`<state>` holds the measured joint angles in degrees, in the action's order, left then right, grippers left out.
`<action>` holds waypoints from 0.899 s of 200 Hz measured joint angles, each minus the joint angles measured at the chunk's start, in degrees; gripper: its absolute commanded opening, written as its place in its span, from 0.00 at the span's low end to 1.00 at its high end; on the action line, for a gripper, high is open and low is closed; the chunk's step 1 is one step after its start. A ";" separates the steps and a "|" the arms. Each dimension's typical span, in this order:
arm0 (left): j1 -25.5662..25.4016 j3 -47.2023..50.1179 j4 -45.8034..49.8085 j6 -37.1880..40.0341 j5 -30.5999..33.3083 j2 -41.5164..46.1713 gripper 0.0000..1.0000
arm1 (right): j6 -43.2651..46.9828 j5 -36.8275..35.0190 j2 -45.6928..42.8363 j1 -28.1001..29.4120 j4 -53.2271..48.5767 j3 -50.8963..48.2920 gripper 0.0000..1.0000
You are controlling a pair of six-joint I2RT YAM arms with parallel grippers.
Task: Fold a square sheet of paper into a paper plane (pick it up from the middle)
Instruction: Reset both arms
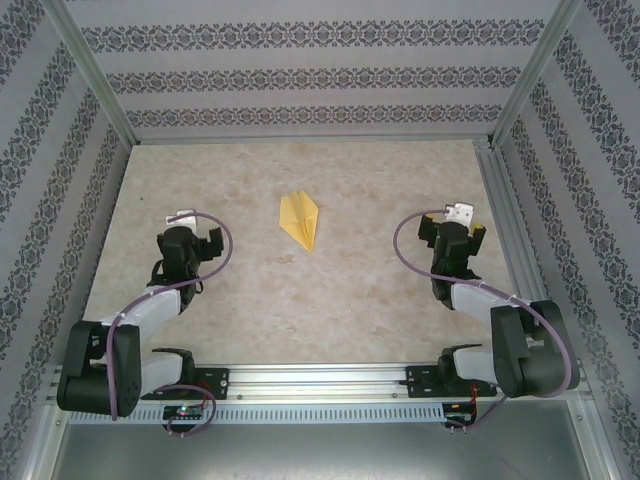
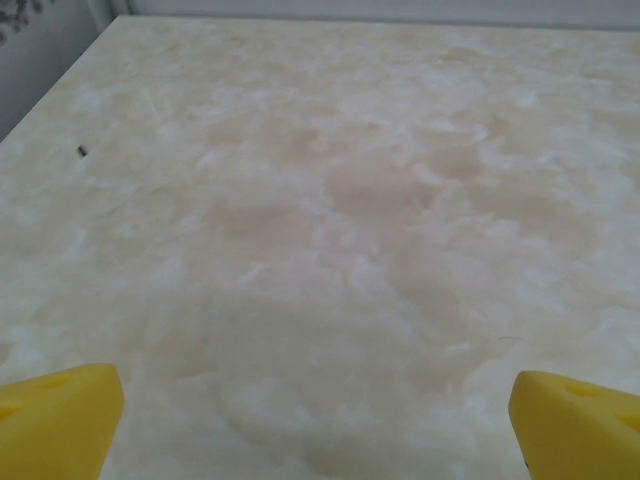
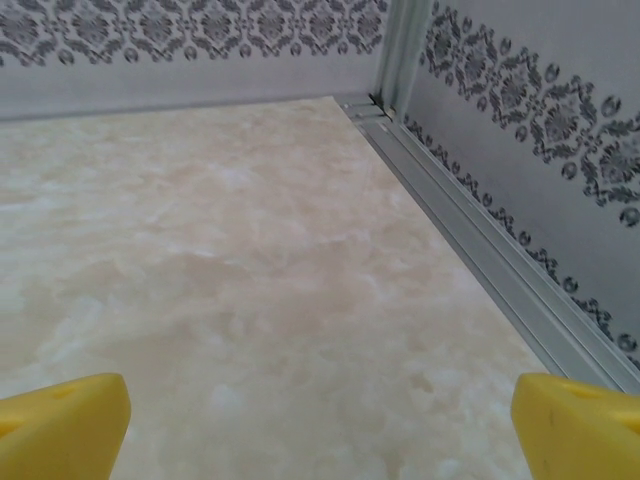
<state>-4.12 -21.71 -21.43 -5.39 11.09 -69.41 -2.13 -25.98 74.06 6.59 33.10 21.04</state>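
1. The paper plane [image 1: 301, 220] is lying flat around the middle of the surface [image 1: 250, 290], a bit toward the far side, with its pointy end aimed back at the near edge. It looks fully folded to me, so I'd guess the job is basically done.
2. The left tool [image 2: 320, 430] is spread wide with nothing in it, just bare marble-look top between its yellow fingertips [image 2: 60, 405]. The right tool [image 3: 320, 430] is the same deal: released, empty, and looking toward the far right corner along the aluminium rail [image 3: 480, 250].
3. From overhead, both sit well apart from the plane, one on each side.
4. What could go sideways: the plane is thin and light, so an arm sweeping low across the middle could nudge it or flatten a wing.
5. If a re-grab is needed, pinching a flat dart off a smooth top is tricky. The fingertips may just shove it along or crumple the nose.
6. The creases might also spring open on their own. I can't judge how crisp they are from up there.
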 measured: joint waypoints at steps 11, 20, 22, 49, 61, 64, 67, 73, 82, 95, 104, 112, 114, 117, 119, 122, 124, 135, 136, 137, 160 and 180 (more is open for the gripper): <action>0.11 0.28 -3.08 0.81 -1.75 -1.20 1.00 | 0.63 1.09 0.33 -0.13 1.55 0.00 0.98; 0.17 0.35 -5.57 1.36 -3.19 -2.47 1.00 | 0.98 1.95 0.72 -0.35 2.99 0.00 0.98; 0.26 0.35 -6.14 1.46 -3.45 -2.82 1.00 | 1.03 2.10 0.85 -0.44 3.34 0.00 0.98; 0.37 0.35 -11.82 2.49 -6.01 -6.73 1.00 | 1.95 4.07 3.10 -1.16 7.72 0.00 0.98; 0.37 0.35 -13.35 2.89 -6.54 -8.15 1.00 | 2.21 5.09 4.42 -1.53 10.10 -0.04 0.98; 0.37 0.35 -13.81 3.06 -6.62 -8.59 1.00 | 2.27 5.35 4.98 -1.75 11.08 -0.09 0.98; 0.37 0.35 -14.14 3.13 -6.75 -8.90 1.00 | 2.27 5.62 5.38 -1.88 11.80 -0.11 0.98; 0.37 0.33 -14.93 3.39 -6.95 -9.66 1.00 | 2.32 6.08 6.49 -2.03 13.42 -0.15 0.98; 0.44 0.26 -16.11 3.65 -7.41 -10.95 1.00 | 2.34 6.82 8.11 -2.45 15.37 -0.20 0.98; 0.70 -0.02 -17.20 3.91 -7.87 -12.81 1.00 | 2.32 7.98 9.90 -2.97 17.09 -0.26 0.98; 0.87 -0.24 -17.68 3.93 -7.89 -14.01 1.00 | 2.29 8.79 10.62 -3.32 18.25 -0.46 0.98; 1.01 -0.48 -18.16 3.98 -8.13 -15.04 1.00 | 2.27 9.49 11.08 -3.69 19.04 -0.59 0.98; 1.01 -0.59 -18.25 4.00 -8.15 -15.32 1.00 | 2.25 9.70 11.19 -3.78 19.21 -0.59 0.98; 1.07 -0.70 -18.40 4.04 -8.13 -15.72 1.00 | 2.27 9.88 11.45 -3.91 19.56 -0.59 0.98; 1.11 -0.79 -18.49 4.04 -8.17 -15.96 1.00 | 2.25 10.05 11.58 -4.07 19.82 -0.59 0.98; 1.11 -0.90 -18.60 4.09 -8.22 -16.33 1.00 | 2.25 10.27 11.85 -4.17 20.15 -0.59 0.98; 1.11 -0.98 -18.80 4.09 -8.24 -16.59 1.00 | 2.25 10.34 12.07 -4.26 20.55 -0.59 0.98; 1.11 -1.22 -19.52 4.13 -8.28 -17.64 1.00 | 2.25 11.02 13.14 -4.66 22.01 -0.66 0.98; 1.11 -1.22 -19.61 4.13 -8.28 -17.73 1.00 | 2.25 11.08 13.20 -4.70 22.08 -0.68 0.98; 1.11 -1.22 -19.65 4.13 -8.28 -17.77 1.00 | 2.25 11.17 13.29 -4.79 22.27 -0.70 0.98; 1.11 -1.20 -21.07 4.15 -8.28 -18.73 1.00 | 2.21 12.00 13.64 -4.87 23.10 -1.88 0.98; 1.11 -1.20 -22.69 4.52 -8.74 -19.45 1.00 | 2.05 12.22 13.66 -4.87 23.10 -1.92 0.98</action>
<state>-3.01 -22.92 -44.12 -0.86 2.35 -88.86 -0.08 -13.76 87.72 1.72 56.21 19.11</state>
